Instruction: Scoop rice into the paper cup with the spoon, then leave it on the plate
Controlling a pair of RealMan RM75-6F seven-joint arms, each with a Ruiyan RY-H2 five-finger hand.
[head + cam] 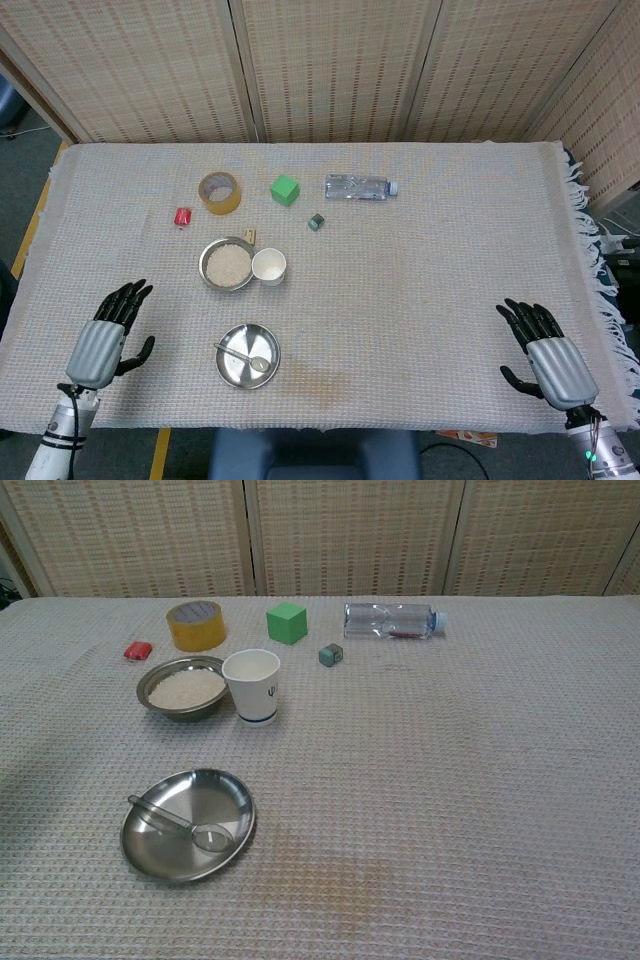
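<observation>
One clear spoon [180,820] lies in the steel plate [235,798].

No words or numbers can be read; the white paper cup [252,685] bears only a small, illegible dark mark.

Back of the cloth-covered tabletop [480,780], L to R: small red object [138,650], maybe a cap or clip; yellow-brown roll of packing tape [196,625] lying flat; green cube block [287,622]; small grey-green cube [331,655] a bit nearer; clear plastic water bottle [390,620] on its side, cap pointing R. Woven-reed screen panels [345,535] behind.
</observation>
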